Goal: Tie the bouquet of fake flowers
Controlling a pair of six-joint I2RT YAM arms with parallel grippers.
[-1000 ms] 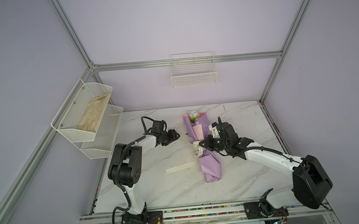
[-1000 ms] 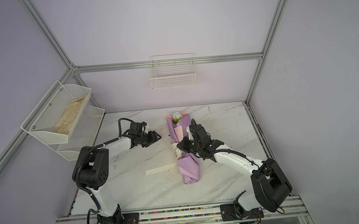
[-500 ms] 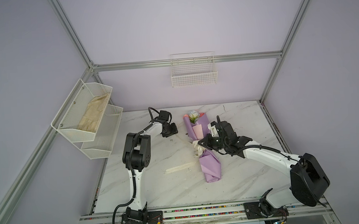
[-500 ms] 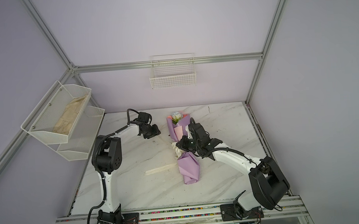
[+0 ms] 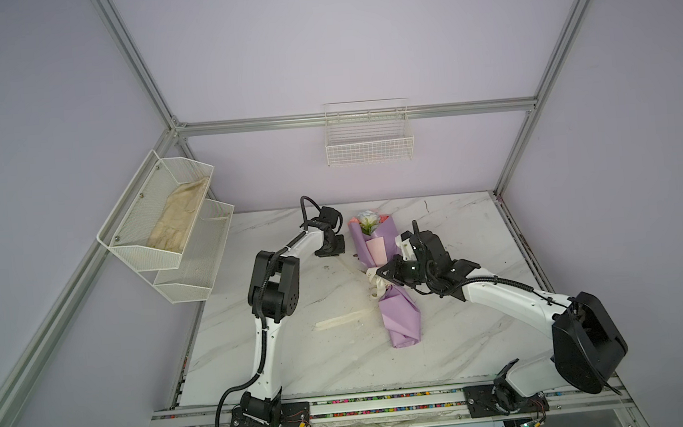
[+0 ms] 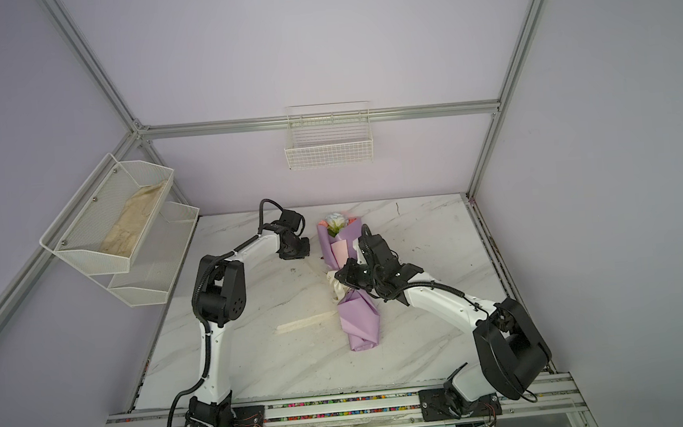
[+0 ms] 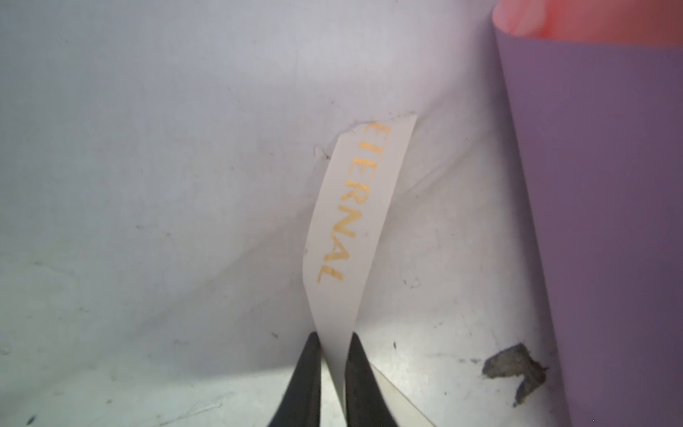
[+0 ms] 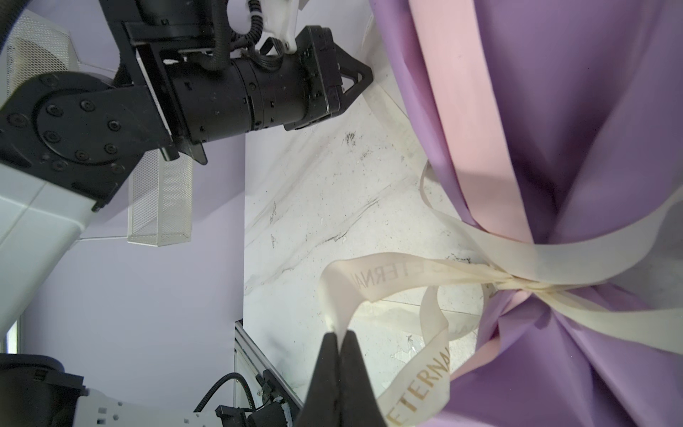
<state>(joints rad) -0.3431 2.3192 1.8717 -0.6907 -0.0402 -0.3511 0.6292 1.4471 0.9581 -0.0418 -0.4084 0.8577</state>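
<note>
Lilac-wrapped bouquet of fake flowers (image 5: 400,314) lying near the middle of the bench (image 5: 300,351), blooms toward the back wall, cream ribbon (image 8: 388,273) knotted round its waist, left hand (image 7: 332,342) closing on a ribbon tail beside the wrap, right hand (image 8: 342,338) pinching a ribbon loop

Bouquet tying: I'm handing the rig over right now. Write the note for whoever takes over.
Left gripper: closing on one end of the cream fabric ribbon with gold letters, beside the wrap.
Right gripper: shut on a ribbon loop near the knot.
Bouquet of fake flowers in lilac wrap paper: lying on the white marble table.
Done: ribbon around the waist, knotted once.
To do: probably pull tight and finish the bow.
</note>
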